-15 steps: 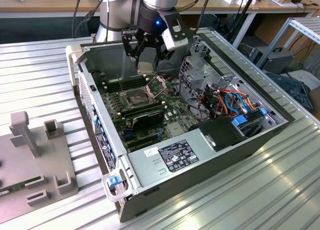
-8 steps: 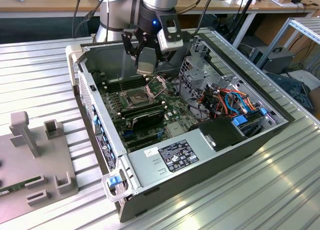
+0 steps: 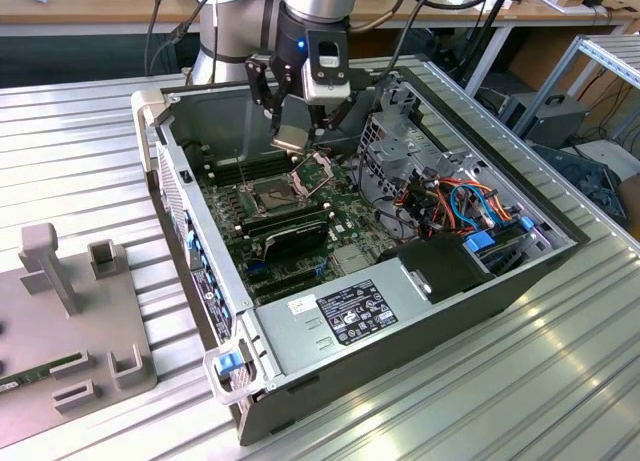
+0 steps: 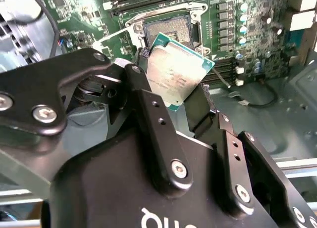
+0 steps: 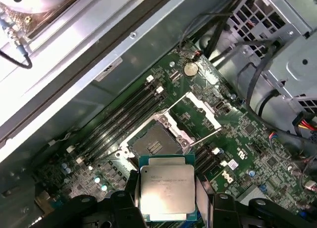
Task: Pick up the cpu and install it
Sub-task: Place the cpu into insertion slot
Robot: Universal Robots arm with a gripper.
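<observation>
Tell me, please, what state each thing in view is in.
cpu, held in the air, not seated.
gripper, shut on the cpu.
socket, empty, frame swung open.
case, lying flat, side open.

Robotics laboratory or test workshop. The work surface is a ribbed aluminium table [image 3: 90, 151], on which an open desktop computer case [image 3: 400, 353] lies on its side with its green motherboard [image 5: 247, 134] exposed. An industrial robot arm [image 3: 320, 1] reaches in from above, its gripper [image 3: 293, 121] clamped on the cpu [image 5: 166, 191]. A grey fixture block [image 3: 60, 311] with moulded slots sits at the exterior view's left; a wooden bench [image 3: 90, 3] with trailing cables [image 3: 152, 41] and an aluminium frame [image 3: 600, 56] stand behind.
</observation>
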